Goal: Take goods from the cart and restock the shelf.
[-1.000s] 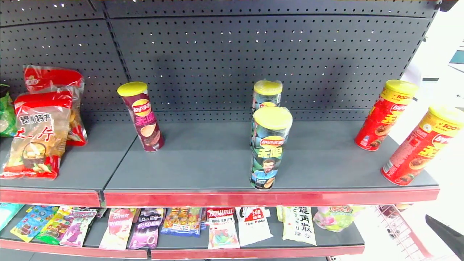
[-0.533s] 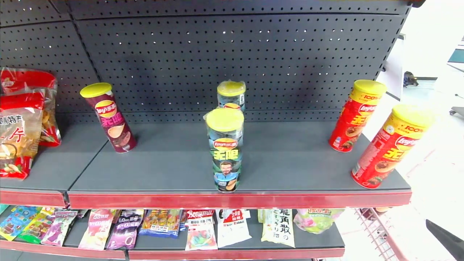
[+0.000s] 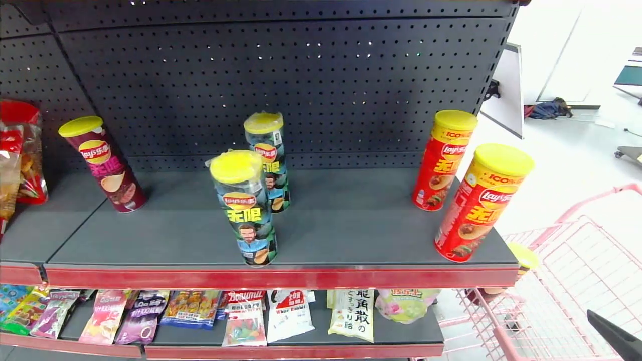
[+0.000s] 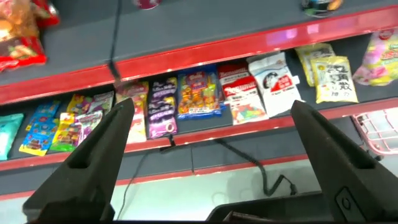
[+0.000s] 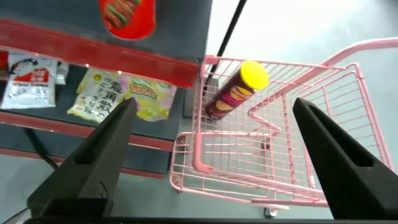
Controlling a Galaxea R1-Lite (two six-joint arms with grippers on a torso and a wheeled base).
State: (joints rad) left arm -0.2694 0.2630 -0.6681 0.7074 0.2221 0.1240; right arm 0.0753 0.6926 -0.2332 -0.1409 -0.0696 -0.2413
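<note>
A pink wire cart (image 5: 273, 155) stands to the right of the shelf, seen also as the cart (image 3: 577, 271) in the head view. A purple chip can (image 5: 236, 90) with a yellow lid leans inside it. My right gripper (image 5: 211, 149) hangs open in front of the cart, holding nothing; one of its fingers (image 3: 614, 337) shows low at the right. The upper shelf (image 3: 281, 277) carries a purple can (image 3: 103, 163), two green cans (image 3: 244, 208) and two red cans (image 3: 481, 203). My left gripper (image 4: 211, 155) is open and empty, facing the lower shelf.
Snack packets (image 3: 241, 313) line the lower shelf (image 4: 205, 134). Red bags (image 3: 20, 150) sit at the upper shelf's left end. A cable (image 4: 249, 162) trails on the floor under the shelf. Open floor lies right of the shelf.
The head camera has moved sideways to the right, so the shelf's goods slid left in the picture and the pink cart came into sight. Nothing on the shelf has moved.
</note>
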